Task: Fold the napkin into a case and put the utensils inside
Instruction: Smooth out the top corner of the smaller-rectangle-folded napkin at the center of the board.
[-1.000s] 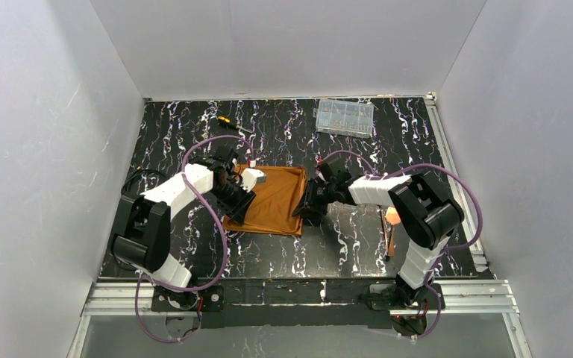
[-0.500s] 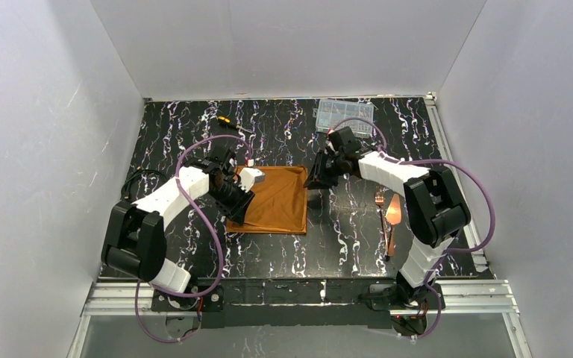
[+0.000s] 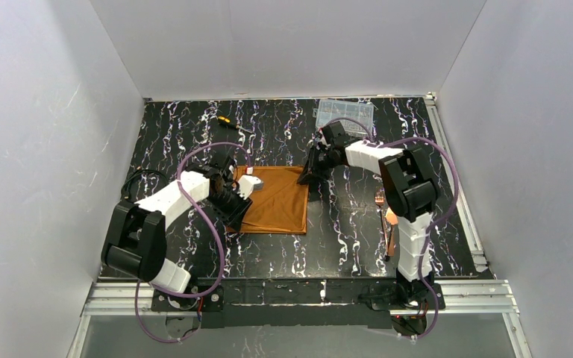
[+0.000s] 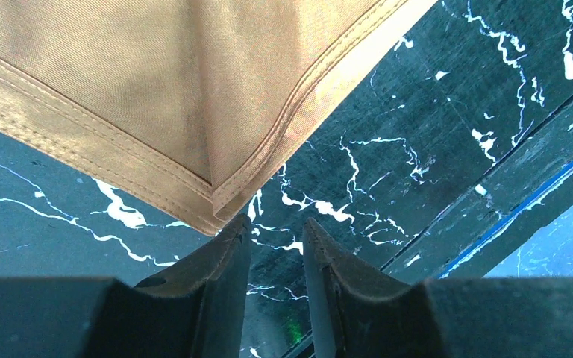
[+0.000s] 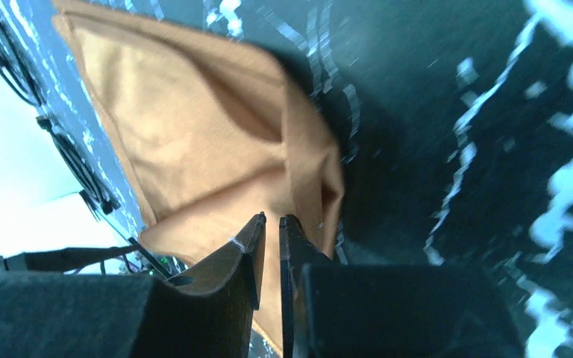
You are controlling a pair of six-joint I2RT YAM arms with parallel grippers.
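Change: over the last second the right arm has swung from the near right edge of the napkin [image 3: 277, 201] up to its far right corner. The left arm has hardly shifted. More of the utensils [image 3: 392, 218] now shows past the right arm.
Screwdriver [image 3: 226, 119]: lies at the far left of the table [image 3: 343, 246], well apart from the cloth.
Left gripper [image 4: 274, 230]: low over the table at the napkin's left side. Its fingers [image 4: 220, 276] stand a little apart, and only bare table shows in the gap. A hemmed corner of the cloth lies just beyond the tips.
Napkin: rust-orange, lying flat as a rectangle mid-table between the two grippers. The left wrist view shows two stacked hemmed edges.
Right gripper [image 5: 272, 220]: at the napkin's far right corner, where the cloth rises in a soft peak by the tips. Its fingers [image 5: 242, 261] are nearly together, with only a thin slit between them. The view is blurred, so I cannot tell whether the cloth is pinched.
Clear box [image 3: 345, 115]: at the far edge, behind the right gripper.
Utensils: copper-coloured, a fork among them, lying together on the table right of the napkin and apart from it, beside the right arm.
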